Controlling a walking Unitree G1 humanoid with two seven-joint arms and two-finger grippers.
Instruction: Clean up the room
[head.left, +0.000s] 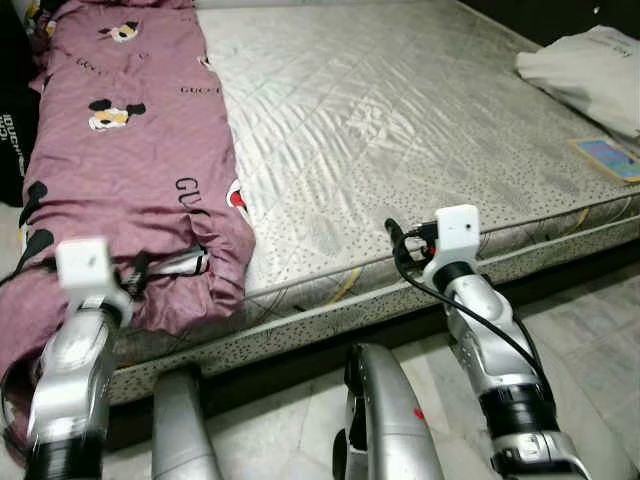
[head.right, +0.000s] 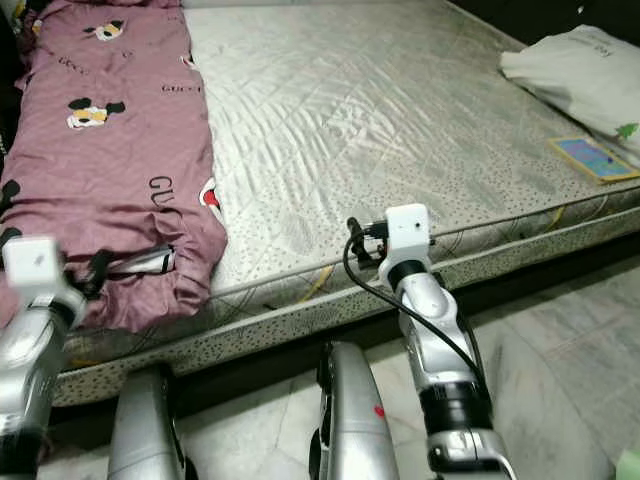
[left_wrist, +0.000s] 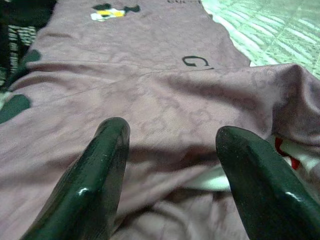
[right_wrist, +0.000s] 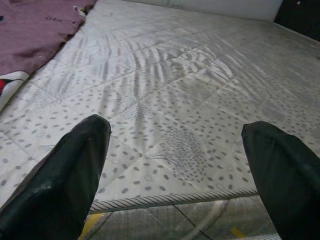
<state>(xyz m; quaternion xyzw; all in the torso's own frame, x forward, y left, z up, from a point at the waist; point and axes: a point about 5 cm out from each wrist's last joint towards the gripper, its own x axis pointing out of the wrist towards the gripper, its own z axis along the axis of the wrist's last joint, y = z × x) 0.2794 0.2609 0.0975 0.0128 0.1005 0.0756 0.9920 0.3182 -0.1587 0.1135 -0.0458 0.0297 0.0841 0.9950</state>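
Observation:
A mauve quilt (head.left: 130, 150) with cartoon prints lies crumpled along the left side of a bare grey mattress (head.left: 400, 130). Its near end hangs over the bed's front edge. My left gripper (left_wrist: 172, 131) is open right over that near end, and the two black fingers (left_wrist: 105, 165) straddle a fold of the cloth without pinching it. A white lining patch (left_wrist: 210, 181) shows between them. My right gripper (right_wrist: 177, 125) is open and empty, held just above the mattress's front edge (right_wrist: 165, 200) near the middle of the bed.
A white pillow or bag (head.left: 590, 70) and a colourful flat card (head.left: 610, 158) lie at the mattress's right edge. Dark objects (head.left: 10, 140) stand left of the bed. My legs (head.left: 385, 420) stand on the tiled floor (head.left: 590, 340) before the bed.

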